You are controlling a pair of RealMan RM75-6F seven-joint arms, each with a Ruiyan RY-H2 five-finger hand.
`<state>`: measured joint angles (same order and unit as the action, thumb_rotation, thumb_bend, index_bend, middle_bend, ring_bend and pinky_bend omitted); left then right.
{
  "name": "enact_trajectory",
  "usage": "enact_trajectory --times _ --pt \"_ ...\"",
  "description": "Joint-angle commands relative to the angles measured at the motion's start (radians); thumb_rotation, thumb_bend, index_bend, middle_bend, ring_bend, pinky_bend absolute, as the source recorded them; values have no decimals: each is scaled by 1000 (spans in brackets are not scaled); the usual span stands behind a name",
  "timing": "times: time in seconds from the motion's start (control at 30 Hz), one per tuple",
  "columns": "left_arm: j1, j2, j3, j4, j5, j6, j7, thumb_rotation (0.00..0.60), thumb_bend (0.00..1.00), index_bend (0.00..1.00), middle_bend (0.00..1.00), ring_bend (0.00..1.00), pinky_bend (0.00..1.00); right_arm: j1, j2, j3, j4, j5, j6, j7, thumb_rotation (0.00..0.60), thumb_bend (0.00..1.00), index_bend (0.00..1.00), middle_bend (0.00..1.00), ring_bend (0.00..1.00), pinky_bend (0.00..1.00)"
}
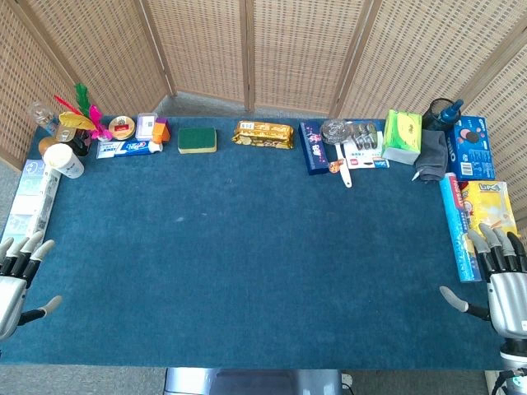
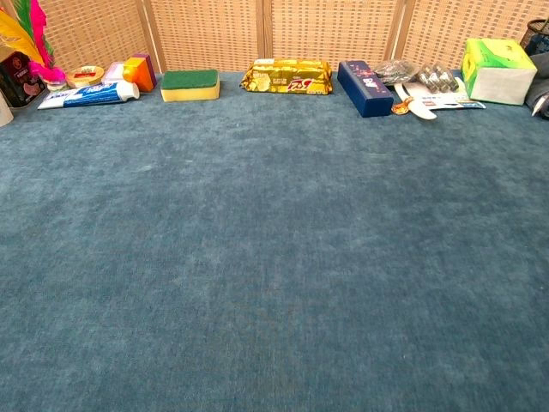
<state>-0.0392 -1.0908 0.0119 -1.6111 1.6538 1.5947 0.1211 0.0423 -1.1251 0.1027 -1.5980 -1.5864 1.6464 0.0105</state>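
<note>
1. Blue-and-yellow box (image 1: 480,216) at right desk (image 1: 247,247) edge, just beyond right hand (image 1: 502,280); fingertips near its close end, contact unclear.
2. Right hand spread wide, holding nothing.
3. Left hand (image 1: 18,276) at near-left corner, fingers apart, empty; white carton (image 1: 33,200) lying just beyond it.
4. Far edge, left to right: toothpaste (image 1: 123,148), green sponge (image 1: 197,139), gold snack pack (image 1: 263,134), navy box (image 1: 313,146), green tissue box (image 1: 403,136).
</note>
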Motion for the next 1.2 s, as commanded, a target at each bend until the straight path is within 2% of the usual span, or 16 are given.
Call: enact_trajectory --times 0.03,0.5,0.57,0.6,0.67,0.7,0.73,0.77,0.8,0.83,0.9,0.93,1.1,1.2 --pt "0 -1 0 1 -2 -2 3 566 0 0 0 0 3 1 -1 1 1 2 -3 -1 0 0 11 0 0 0" --pt "-10 0 3 4 9 -16 -11 566 0 0 0 0 3 5 -9 -1 1 2 -10 -13 0 0 11 0 0 0" --pt "-16 -3 1 6 10 -24 -10 564 1 20 21 28 3 5 -7 0 0 6 -12 -9 0 0 11 0 0 0" --pt "-20 -6 -1 8 11 -27 -9 563 9 61 76 86 18 5 -6 2 -1 9 -13 -6 0 0 11 0 0 0" --pt "-32 -19 -15 12 14 -25 -15 569 33 213 266 268 136 7 -4 4 0 14 -18 -5 0 0 11 0 0 0" --pt "-38 -28 -24 18 15 -21 -18 579 48 358 425 412 272 9 -4 5 0 16 -21 -6 0 0 11 0 0 0" --pt "-46 -37 -35 25 19 -14 -20 591 58 546 605 572 443 11 -4 5 0 18 -25 -5 0 0 11 0 0 0" --pt "-57 -53 -50 40 27 -3 -25 597 63 683 723 679 560 13 -5 6 0 20 -31 -2 0 0 11 0 0 0" --pt "-76 -75 -71 63 46 12 -40 600 73 852 868 820 721 17 -5 8 0 24 -38 0 0 0 11 0 0 0" --pt "-91 -91 -83 80 56 17 -54 600 94 959 957 922 845 20 -6 9 -1 27 -43 3 0 0 11 0 0 0" --pt "-123 -121 -103 117 69 13 -92 600 154 1000 1000 994 956 27 -6 12 -4 32 -55 4 0 0 11 0 0 0" --pt "-143 -135 -111 137 73 1 -111 600 196 1000 1000 1000 986 32 -4 14 -6 33 -62 1 0 0 11 0 0 0" --pt "-220 -167 -117 196 98 -63 -181 600 398 1000 1000 1000 1000 52 6 29 -33 45 -85 -20 0 0 11 0 0 0" --pt "-283 -178 -118 218 128 -116 -203 600 465 1000 1000 1000 1000 71 16 35 -65 44 -108 -39 0 0 11 0 0 0"
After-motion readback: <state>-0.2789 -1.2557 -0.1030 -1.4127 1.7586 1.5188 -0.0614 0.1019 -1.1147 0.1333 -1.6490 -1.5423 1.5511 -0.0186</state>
